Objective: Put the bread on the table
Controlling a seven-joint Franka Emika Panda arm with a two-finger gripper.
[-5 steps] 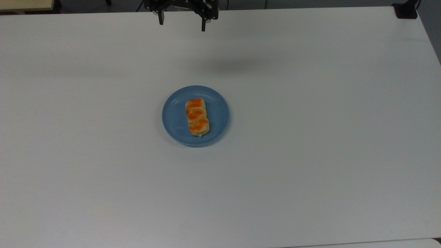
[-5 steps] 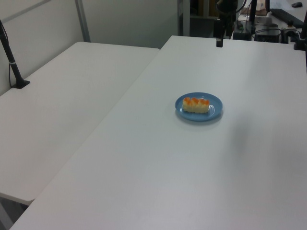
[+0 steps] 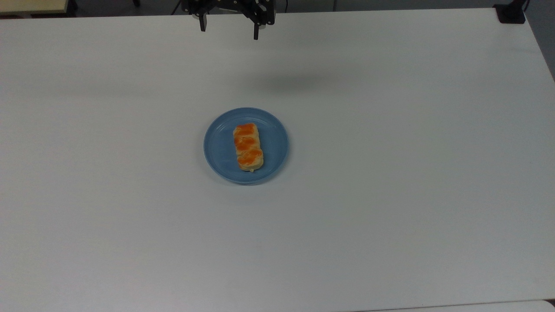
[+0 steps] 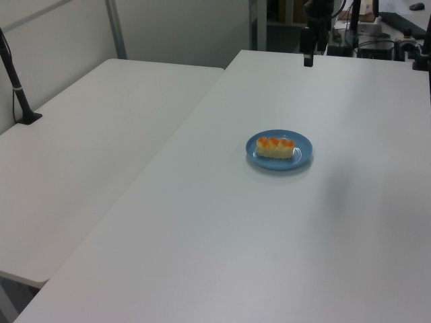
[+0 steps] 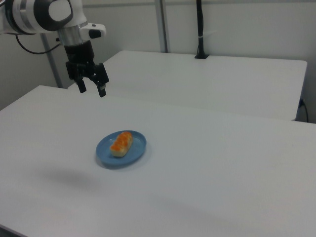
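No legible text — none anywhere

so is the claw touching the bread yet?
Apart. In the right view the claw hangs open in the air, well up and to the right view's left of the bread, which lies on the blue plate.

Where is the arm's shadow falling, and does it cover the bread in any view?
Top view: soft shadow on the table above the blue plate, short of the bread. Right view: faint shadow left of the plate. Left view: dim patch right of it. The open gripper hangs well clear.
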